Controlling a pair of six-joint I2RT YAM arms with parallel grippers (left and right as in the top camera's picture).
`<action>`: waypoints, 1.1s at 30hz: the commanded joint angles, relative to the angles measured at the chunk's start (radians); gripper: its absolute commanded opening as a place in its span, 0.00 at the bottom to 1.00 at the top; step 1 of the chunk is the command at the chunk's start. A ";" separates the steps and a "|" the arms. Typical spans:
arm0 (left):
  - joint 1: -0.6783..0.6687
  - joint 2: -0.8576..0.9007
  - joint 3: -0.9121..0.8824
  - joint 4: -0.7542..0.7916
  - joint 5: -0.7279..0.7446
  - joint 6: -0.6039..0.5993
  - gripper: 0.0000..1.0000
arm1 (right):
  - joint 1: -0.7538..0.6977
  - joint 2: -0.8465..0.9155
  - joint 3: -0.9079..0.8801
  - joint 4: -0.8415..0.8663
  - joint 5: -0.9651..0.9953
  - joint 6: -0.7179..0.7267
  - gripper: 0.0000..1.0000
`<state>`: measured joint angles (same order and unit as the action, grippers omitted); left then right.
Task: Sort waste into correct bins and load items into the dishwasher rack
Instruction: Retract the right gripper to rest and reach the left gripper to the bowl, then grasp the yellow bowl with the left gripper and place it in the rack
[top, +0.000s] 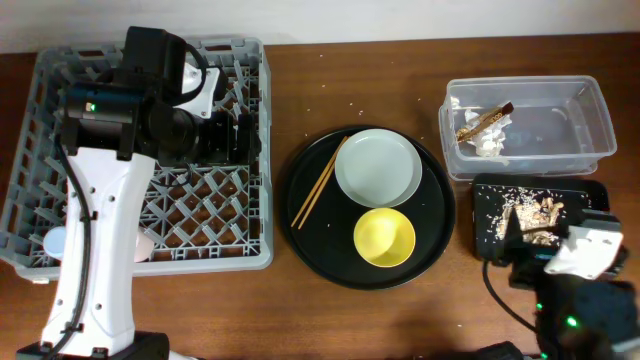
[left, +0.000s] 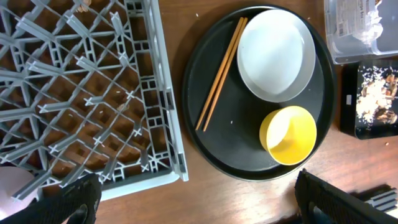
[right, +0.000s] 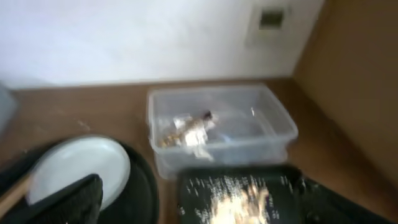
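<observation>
The grey dishwasher rack (top: 230, 250) stands at the left, with a light-blue cup (top: 55, 240) and a pink cup (top: 146, 246) near its front edge. My left gripper (top: 236, 136) hangs over the rack, open and empty (left: 199, 208). The grey plate (top: 377, 166), yellow bowl (top: 384, 238) and chopsticks (top: 320, 182) lie on the round black tray (top: 315, 235). The clear tub (top: 570, 120) holds white tissue (top: 488, 143) and the brown-gold wrapper (top: 484, 119). The shallow black tray (top: 487, 195) holds food scraps (top: 540, 213). My right gripper (right: 205, 208) is open and empty over that tray's near edge.
Small crumbs are scattered on the brown table near the tub and behind the round tray. The right arm's base and cables (top: 580, 310) fill the front right corner. A white wall runs along the table's far edge.
</observation>
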<state>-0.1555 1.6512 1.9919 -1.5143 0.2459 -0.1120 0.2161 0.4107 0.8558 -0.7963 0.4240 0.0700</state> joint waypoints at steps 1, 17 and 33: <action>-0.003 -0.011 0.009 0.002 0.001 0.016 0.99 | -0.126 -0.127 -0.281 0.154 -0.164 -0.010 0.98; -0.003 -0.011 0.009 0.002 0.000 0.016 0.99 | -0.208 -0.404 -0.850 0.737 -0.208 -0.011 0.99; -0.478 0.415 -0.099 0.205 -0.100 -0.059 0.64 | -0.208 -0.404 -0.850 0.737 -0.208 -0.011 0.98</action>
<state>-0.5800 1.9614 1.9053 -1.3174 0.2188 -0.1730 0.0128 0.0139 0.0154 -0.0586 0.2180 0.0666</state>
